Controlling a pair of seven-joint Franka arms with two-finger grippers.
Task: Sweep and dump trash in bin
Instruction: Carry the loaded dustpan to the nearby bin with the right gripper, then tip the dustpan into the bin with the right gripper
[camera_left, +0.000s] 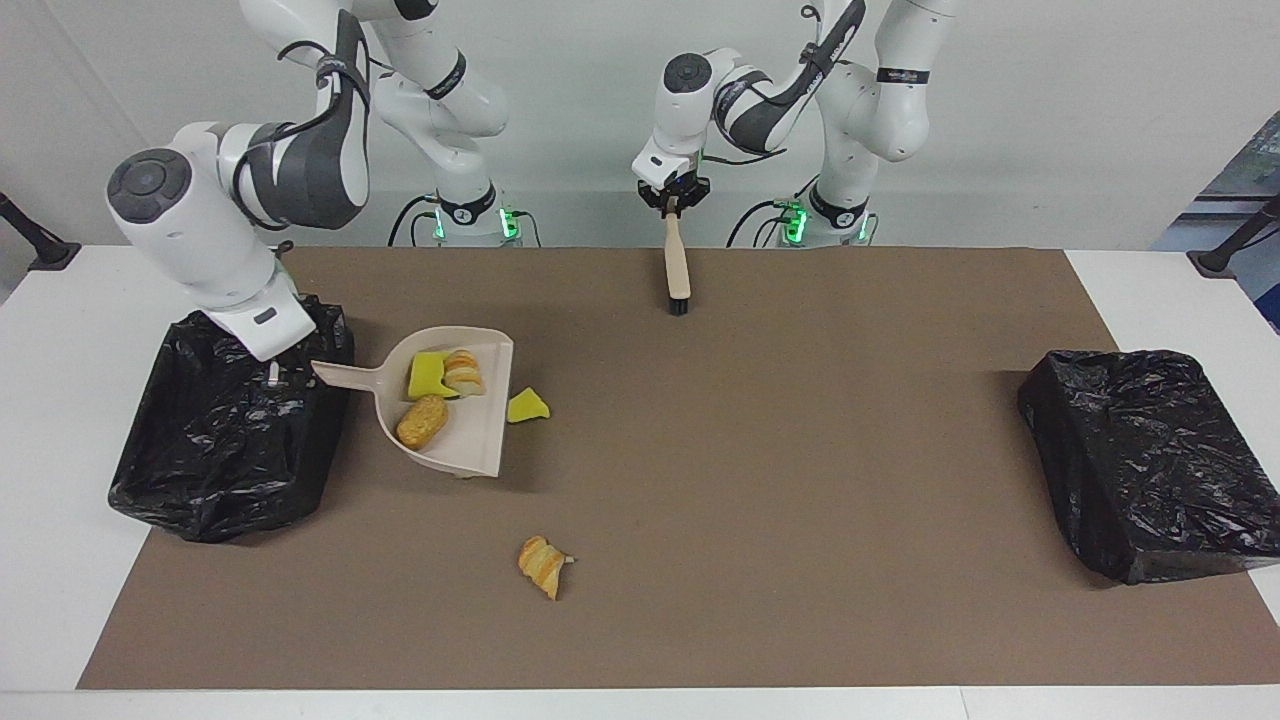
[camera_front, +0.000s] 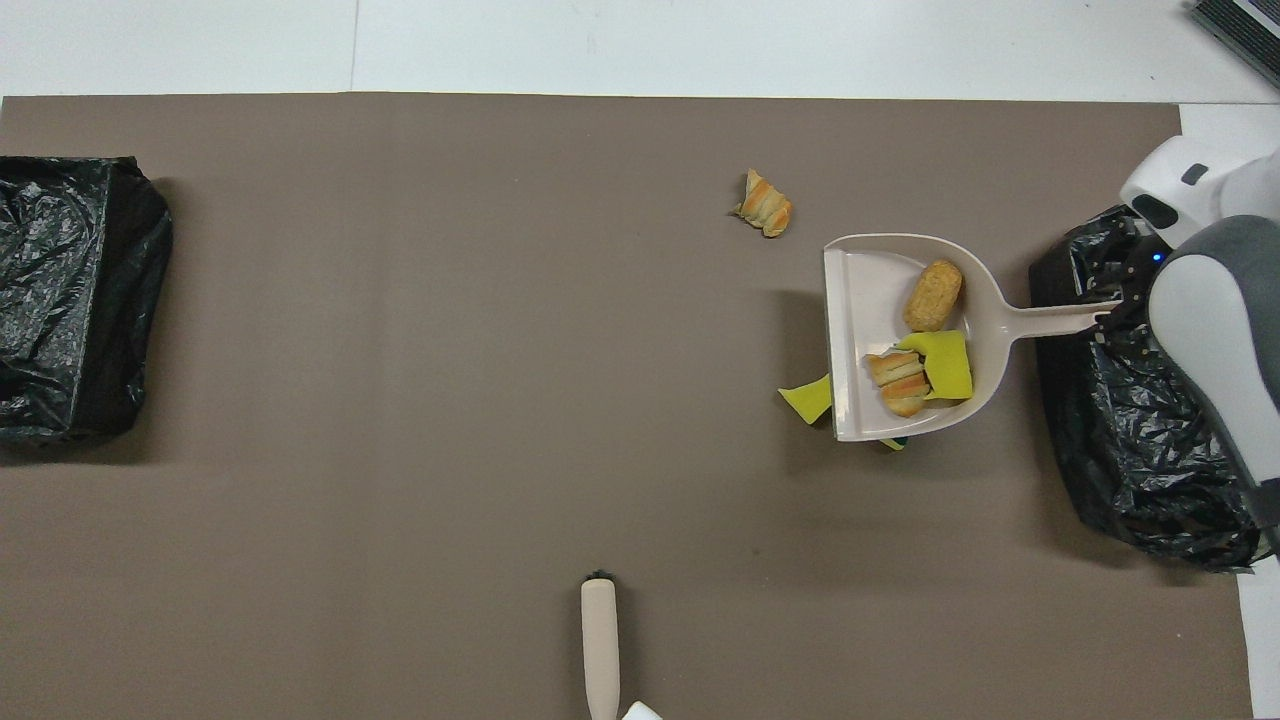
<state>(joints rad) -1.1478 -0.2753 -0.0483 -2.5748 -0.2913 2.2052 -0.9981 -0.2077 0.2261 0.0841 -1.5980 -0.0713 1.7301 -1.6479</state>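
The right gripper (camera_left: 278, 372) was closed on the tip of the dustpan (camera_left: 478, 440) handle, holding the pan up in the air, with the gripper itself over the rim of the black-bagged bin (camera_left: 230, 440) at the right arm's end of the table. Three pieces of the trash rode in the raised pan: a yellow sponge piece (camera_left: 428, 374), a striped croissant-like lump (camera_left: 463, 371) touching it, and a tan-brown bread lump (camera_left: 421, 421) a little apart from them. The pan hung over the brown mat (camera_left: 760, 500) just beside that bin, its open mouth turned toward the middle of the table. On the mat beside the pan's mouth lay another yellow sponge scrap (camera_left: 526, 406), and in the overhead view a green-and-yellow sliver (camera_front: 893, 443) peeked out from under the pan's edge. A further croissant-like scrap (camera_left: 543, 566) lay alone on the mat, farther from the robots than the pan. The left gripper (camera_left: 673, 202) was closed on the end of the brush (camera_left: 677, 265) handle, holding it roughly level, bristles pointing away from the arm, over the mat's edge nearest the robots. A second black-bagged bin (camera_left: 1150, 460) stood at the left arm's end of the table.
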